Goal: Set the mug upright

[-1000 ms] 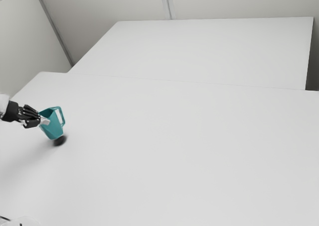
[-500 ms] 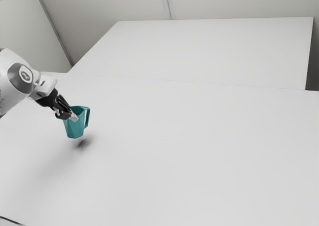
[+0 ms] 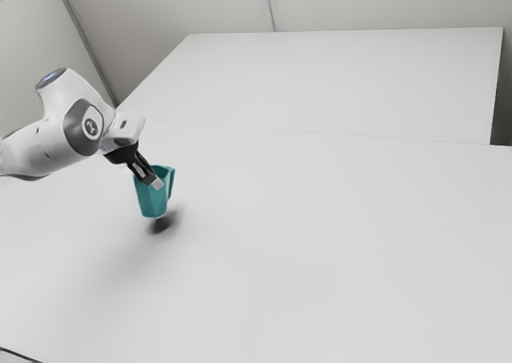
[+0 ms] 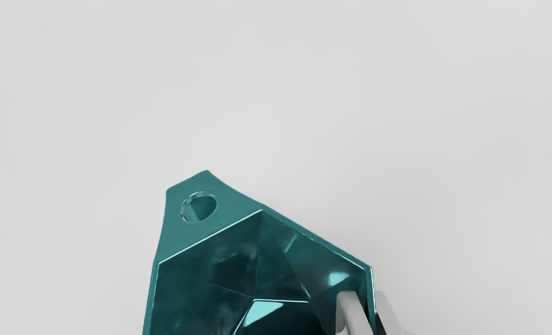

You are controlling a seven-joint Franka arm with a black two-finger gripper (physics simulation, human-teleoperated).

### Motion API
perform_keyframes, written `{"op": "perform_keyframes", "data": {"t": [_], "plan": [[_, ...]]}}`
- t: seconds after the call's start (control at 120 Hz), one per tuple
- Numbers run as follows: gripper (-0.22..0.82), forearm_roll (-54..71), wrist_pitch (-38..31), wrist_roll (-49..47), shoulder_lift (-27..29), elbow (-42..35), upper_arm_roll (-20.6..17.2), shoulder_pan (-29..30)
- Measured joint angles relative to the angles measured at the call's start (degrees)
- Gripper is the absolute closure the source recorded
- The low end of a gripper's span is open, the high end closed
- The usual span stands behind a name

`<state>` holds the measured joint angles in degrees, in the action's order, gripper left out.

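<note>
Claw (image 3: 155,184) closed on the wall of the teal mug (image 3: 150,199), apparently above the desk (image 3: 320,243), handle (image 3: 170,185) toward exterior-view two o'clock; level base, lower gently, then release.

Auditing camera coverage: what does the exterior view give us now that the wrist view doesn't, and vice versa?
Exterior view: the white arm links, the wall behind, and the dark shadow below the mug, which appears lifted and roughly upright.

Wrist view: the round recess atop the handle, the mug's faceted floor, and one finger inside its wall, the other outside.

Both: the teal mug with its handle, the gripper pinching it near the rim, and the pale table.
</note>
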<state>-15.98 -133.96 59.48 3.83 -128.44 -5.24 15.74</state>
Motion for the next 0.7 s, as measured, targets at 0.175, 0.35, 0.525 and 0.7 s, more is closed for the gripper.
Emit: {"op": "perform_keyframes", "data": {"t": [0.175,0.35,0.525,0.7], "plan": [[0.79,3.5,-0.2,-7.2,0.8,0.2,-0.4,-1.8],[0.79,4.7,2.8,-14.0,2.0,-0.7,-0.3,-1.6],[0.79,8.9,8.6,-19.8,2.3,-0.5,0.6,-1.3],[0.79,13.2,11.4,-24.6,1.0,0.7,0.5,-1.6]]}}
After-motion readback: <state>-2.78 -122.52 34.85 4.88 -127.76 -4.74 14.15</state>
